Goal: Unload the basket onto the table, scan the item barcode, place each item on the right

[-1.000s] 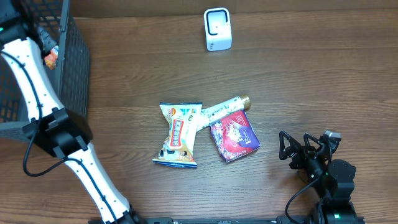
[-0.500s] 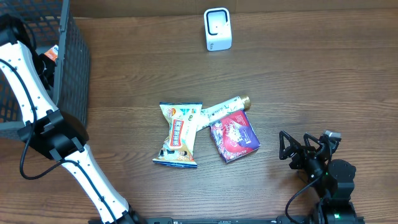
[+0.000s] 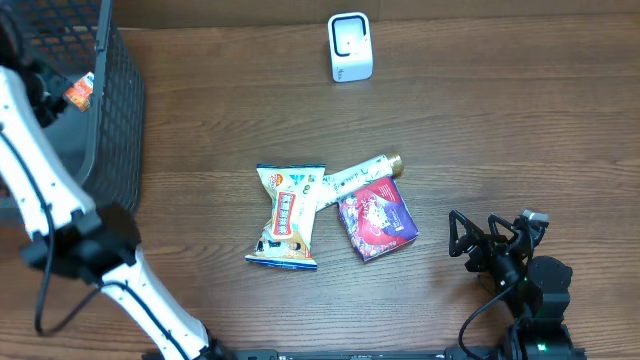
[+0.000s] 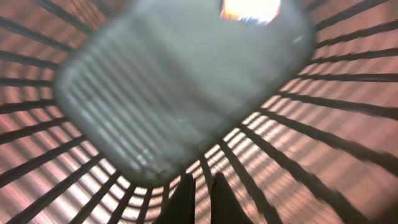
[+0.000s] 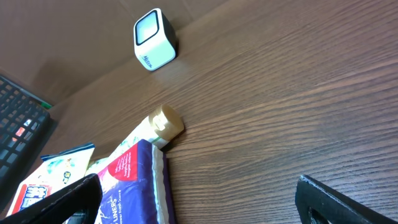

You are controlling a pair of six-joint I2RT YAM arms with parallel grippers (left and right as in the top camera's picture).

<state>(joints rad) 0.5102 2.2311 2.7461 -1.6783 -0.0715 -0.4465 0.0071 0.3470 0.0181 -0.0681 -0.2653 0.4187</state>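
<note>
I work over a dark brown table (image 3: 520, 120), its wood grain running left to right as seen from overhead. Past its far edge stands a plain tan surface (image 5: 56, 37). The light is even, leaving a dull sheen on the wood.

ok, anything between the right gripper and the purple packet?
Nothing visible. Only bare table separates the open right gripper from the purple packet. The tube lies against the packet's scanner-side edge, toward the scanner.

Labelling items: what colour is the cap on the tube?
The tube cap is gold; the right wrist view shows it best.
</note>
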